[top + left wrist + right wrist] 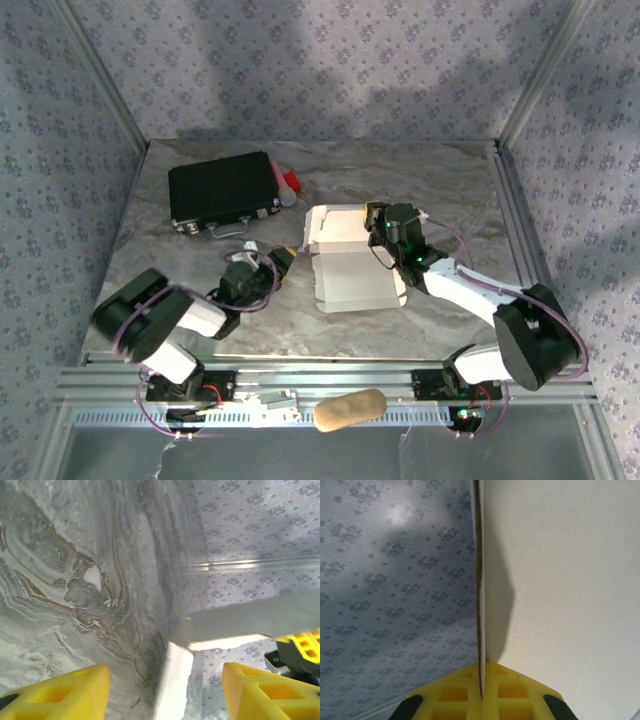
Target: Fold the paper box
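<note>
The white paper box (pixel 352 270) lies partly folded in the middle of the marble table, its far panel raised. My right gripper (pixel 377 226) is at the box's far right corner, shut on a thin upright cardboard wall (pixel 481 630), with a broad white panel (pixel 560 580) to the right of it. My left gripper (pixel 287 260) is at the box's left edge, open. Its yellow fingers (pixel 60 695) stand wide apart either side of a narrow white flap (pixel 175 680), touching neither side. The right gripper's yellow tip (pixel 300 650) shows beyond the box.
A black hard case (pixel 222 190) sits at the back left with a pink and white object (pixel 286 183) beside it. A tan roll (pixel 350 409) lies on the front rail. Metal frame posts and patterned walls close in the table.
</note>
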Motion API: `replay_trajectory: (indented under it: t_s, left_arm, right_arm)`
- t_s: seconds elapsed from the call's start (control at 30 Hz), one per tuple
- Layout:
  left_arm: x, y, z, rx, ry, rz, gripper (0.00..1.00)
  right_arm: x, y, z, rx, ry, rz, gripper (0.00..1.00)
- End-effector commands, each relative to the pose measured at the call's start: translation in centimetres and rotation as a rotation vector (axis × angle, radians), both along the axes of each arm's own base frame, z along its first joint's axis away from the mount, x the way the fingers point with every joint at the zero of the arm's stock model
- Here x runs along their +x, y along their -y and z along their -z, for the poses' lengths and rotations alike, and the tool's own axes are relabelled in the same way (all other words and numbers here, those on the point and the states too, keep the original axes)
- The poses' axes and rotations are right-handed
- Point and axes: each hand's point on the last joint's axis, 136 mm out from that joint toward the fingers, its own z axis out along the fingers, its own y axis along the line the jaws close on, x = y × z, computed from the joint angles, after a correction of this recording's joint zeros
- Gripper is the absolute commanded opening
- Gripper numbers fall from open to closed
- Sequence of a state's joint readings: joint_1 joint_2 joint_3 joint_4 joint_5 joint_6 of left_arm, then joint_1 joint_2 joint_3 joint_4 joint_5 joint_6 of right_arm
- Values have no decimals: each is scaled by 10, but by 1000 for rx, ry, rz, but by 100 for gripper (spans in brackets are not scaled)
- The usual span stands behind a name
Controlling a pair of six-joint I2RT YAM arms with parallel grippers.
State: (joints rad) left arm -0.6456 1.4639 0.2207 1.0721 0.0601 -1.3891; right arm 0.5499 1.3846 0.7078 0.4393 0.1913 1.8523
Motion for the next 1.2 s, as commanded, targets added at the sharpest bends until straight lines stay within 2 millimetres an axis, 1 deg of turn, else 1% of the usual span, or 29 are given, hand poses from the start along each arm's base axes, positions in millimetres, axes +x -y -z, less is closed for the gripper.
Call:
replay_trajectory:
  t_s: [0.0, 0.1, 0.17, 0.2, 0.27, 0.4, 0.43, 0.53, 0.6, 0.73, 1.03, 1.17]
  left_arm:
    - [-10, -20, 1, 188, -23, 20, 60]
    - [-12, -51, -23, 295, 4, -15, 58]
    - [-8, -68, -38, 301, 36, -17, 54]
    - [-8, -72, -41, 298, 38, 6, 49]
    - [-4, -76, -40, 311, 41, 50, 45]
    - [3, -64, -26, 373, 62, 158, 36]
    - [4, -61, -21, 377, 66, 178, 35]
    - [8, -54, -11, 408, 79, 217, 34]
    - [7, -48, -8, 436, 96, 235, 34]
    - [5, -40, -5, 469, 114, 252, 34]
    - [2, -24, 6, 522, 130, 313, 33]
    - [5, -15, 8, 548, 148, 339, 33]
  right_arm:
    - [10, -19, -18, -53, 98, -66, 0]
    - [9, -32, -13, -97, 133, -119, 0]
    - [8, -37, -9, -113, 163, -144, 0]
    - [7, -39, -9, -117, 182, -156, 0]
    - [5, -42, -8, -129, 207, -181, 0]
    - [-1, -45, -6, -168, 248, -234, 0]
    - [-2, -45, -2, -176, 250, -246, 0]
    - [-5, -46, 5, -172, 280, -282, 0]
    - [-6, -47, 9, -167, 296, -294, 0]
    - [-6, -48, 19, -170, 300, -321, 0]
    - [-9, -43, 39, -166, 286, -336, 0]
    - [-13, -39, 46, -172, 276, -342, 0]
